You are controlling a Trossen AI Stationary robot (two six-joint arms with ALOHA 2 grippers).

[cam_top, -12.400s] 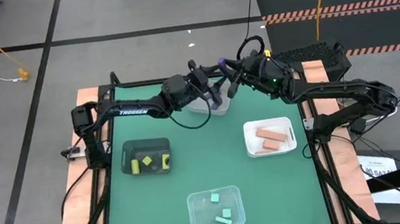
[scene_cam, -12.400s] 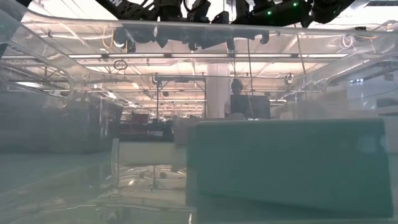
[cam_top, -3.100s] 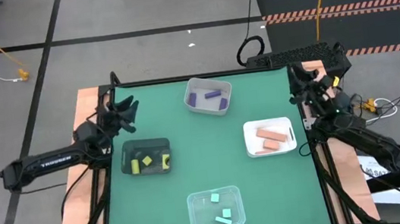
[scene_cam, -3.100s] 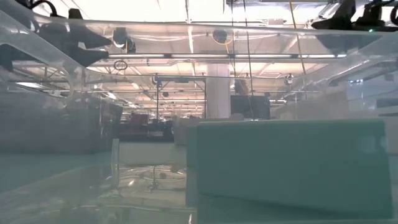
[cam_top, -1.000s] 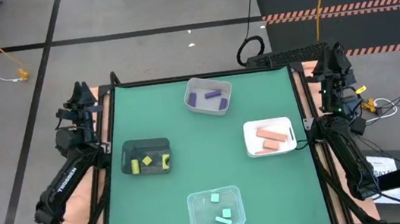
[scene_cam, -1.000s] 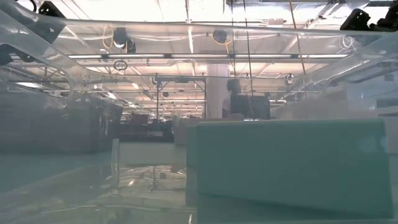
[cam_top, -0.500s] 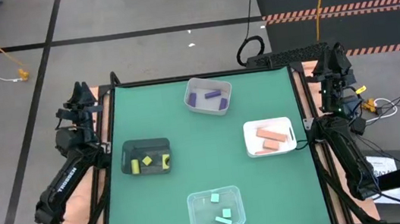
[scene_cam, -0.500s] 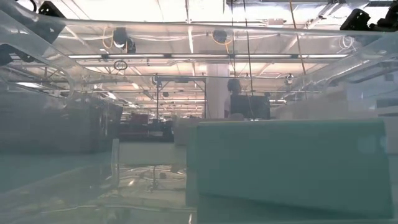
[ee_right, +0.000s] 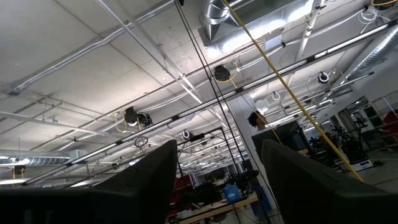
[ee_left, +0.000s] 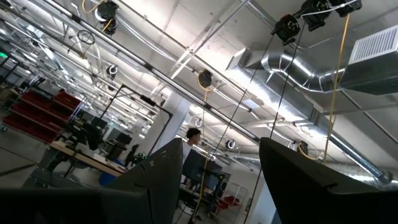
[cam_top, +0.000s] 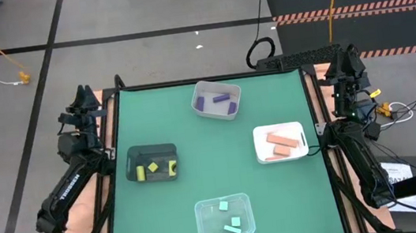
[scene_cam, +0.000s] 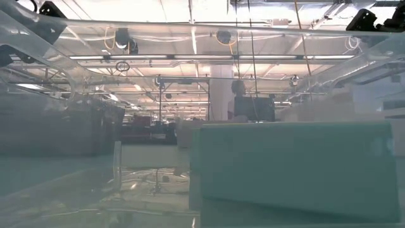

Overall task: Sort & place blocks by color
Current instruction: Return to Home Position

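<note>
In the high view the blocks lie sorted in four trays. Purple blocks (cam_top: 218, 100) lie in the grey tray (cam_top: 198, 93) at the far middle. Salmon-pink blocks (cam_top: 279, 144) lie in the white tray (cam_top: 261, 156) on the right, yellow blocks (cam_top: 152, 169) in the black tray (cam_top: 161, 149) on the left, and mint-green blocks (cam_top: 231, 224) in the clear tray (cam_top: 206, 231) near the front. A mint-green block (scene_cam: 291, 171) fills the lower right of the low view. My left gripper (cam_top: 83, 99) is parked off the far-left corner and my right gripper (cam_top: 349, 59) off the far-right corner. Both are open, empty and point up at the ceiling (ee_left: 221, 168) (ee_right: 214, 171).
The green table mat (cam_top: 215, 171) is bare between the four trays. Both arms are folded back along the table's left and right sides. A person (scene_cam: 238, 88) shows far off in the room behind the table.
</note>
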